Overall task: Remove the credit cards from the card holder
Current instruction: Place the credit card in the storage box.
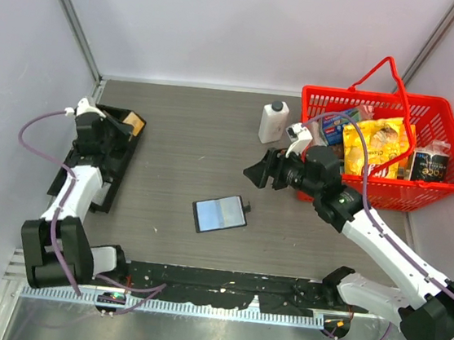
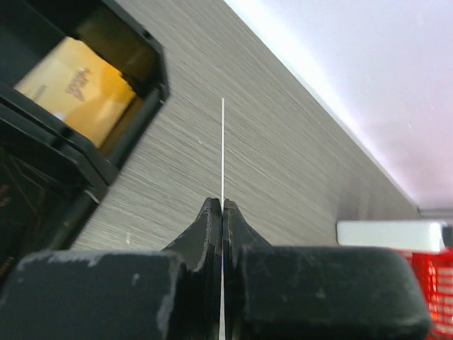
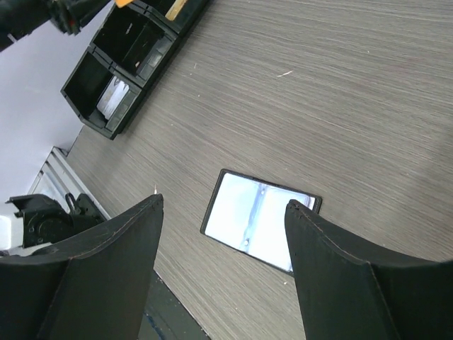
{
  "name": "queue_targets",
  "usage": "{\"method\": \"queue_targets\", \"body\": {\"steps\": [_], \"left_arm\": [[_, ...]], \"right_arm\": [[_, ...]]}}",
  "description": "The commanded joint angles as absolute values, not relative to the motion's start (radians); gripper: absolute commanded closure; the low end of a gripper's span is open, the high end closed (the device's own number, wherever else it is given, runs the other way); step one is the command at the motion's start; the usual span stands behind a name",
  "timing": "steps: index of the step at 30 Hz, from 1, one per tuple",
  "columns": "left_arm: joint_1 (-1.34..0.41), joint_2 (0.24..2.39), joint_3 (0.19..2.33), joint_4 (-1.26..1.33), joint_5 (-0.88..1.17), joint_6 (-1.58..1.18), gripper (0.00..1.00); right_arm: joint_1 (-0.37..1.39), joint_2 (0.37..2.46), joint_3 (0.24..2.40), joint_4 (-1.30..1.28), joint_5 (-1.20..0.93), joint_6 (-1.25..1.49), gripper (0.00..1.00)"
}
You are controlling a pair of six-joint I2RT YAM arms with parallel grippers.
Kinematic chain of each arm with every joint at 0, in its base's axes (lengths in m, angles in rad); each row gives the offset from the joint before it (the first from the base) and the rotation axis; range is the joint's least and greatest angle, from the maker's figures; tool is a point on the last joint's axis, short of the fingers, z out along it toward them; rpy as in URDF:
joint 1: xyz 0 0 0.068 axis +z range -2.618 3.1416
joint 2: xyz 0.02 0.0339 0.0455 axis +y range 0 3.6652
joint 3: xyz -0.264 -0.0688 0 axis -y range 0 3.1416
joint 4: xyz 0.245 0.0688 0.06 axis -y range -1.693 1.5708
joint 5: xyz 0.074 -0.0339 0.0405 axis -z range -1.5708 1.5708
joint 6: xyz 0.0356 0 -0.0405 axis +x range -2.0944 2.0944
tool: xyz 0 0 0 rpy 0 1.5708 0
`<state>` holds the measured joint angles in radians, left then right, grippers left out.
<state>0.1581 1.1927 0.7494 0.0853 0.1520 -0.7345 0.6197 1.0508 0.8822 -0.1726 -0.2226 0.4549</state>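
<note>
Looking down from above, I saw the card holder (image 1: 220, 214) lying open and flat mid-table, light blue faces showing. My right gripper (image 1: 261, 172) hung near it, jaws wide apart and empty. My left gripper (image 2: 223, 205) was pinched on a thin card (image 2: 223, 142) seen edge-on, near the black tray (image 2: 85, 159), where a yellowish-orange card (image 2: 74, 88) lay in one compartment.

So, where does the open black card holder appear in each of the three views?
Top external: the card holder lies open, just below centre.
Left wrist: not in it; the left tool is shut on a thin card seen edge-on.
Right wrist: the card holder is at lower centre.
Shared landmark: the black compartment tray, on the left in every view.
</note>
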Motion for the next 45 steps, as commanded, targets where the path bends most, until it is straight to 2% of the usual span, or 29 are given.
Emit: {"method": "queue_targets", "body": {"steps": [1, 14, 26, 29, 33, 38, 42, 45], "left_arm": [[0.212, 1.296, 0.821, 0.137, 0.149, -0.779, 1.0], [0.225, 1.626, 1.072, 0.042, -0.077, -0.819, 0.98], [0.227, 1.804, 1.21, -0.041, -0.051, -0.896, 0.96], [0.229, 1.815, 1.233, -0.089, -0.051, -0.885, 0.86], [0.227, 1.787, 1.244, -0.165, -0.089, -0.855, 0.57], [0.227, 1.711, 1.252, -0.216, -0.135, -0.769, 0.29], [0.219, 1.631, 1.256, -0.258, -0.132, -0.716, 0.19], [0.189, 1.557, 1.259, -0.297, -0.135, -0.669, 0.17]], "right_arm": [[0.623, 1.014, 0.877, -0.15, -0.256, 0.42, 0.26], [0.643, 1.011, 0.91, -0.232, -0.218, 0.322, 0.26], [0.657, 1.028, 0.907, -0.239, -0.193, 0.314, 0.26], [0.657, 1.025, 0.902, -0.247, -0.192, 0.319, 0.26], [0.657, 1.016, 0.893, -0.245, -0.189, 0.336, 0.26], [0.657, 1.008, 0.879, -0.252, -0.157, 0.345, 0.26], [0.657, 1.017, 0.879, -0.287, -0.12, 0.339, 0.26], [0.657, 1.034, 0.876, -0.296, -0.123, 0.342, 0.26]]}}
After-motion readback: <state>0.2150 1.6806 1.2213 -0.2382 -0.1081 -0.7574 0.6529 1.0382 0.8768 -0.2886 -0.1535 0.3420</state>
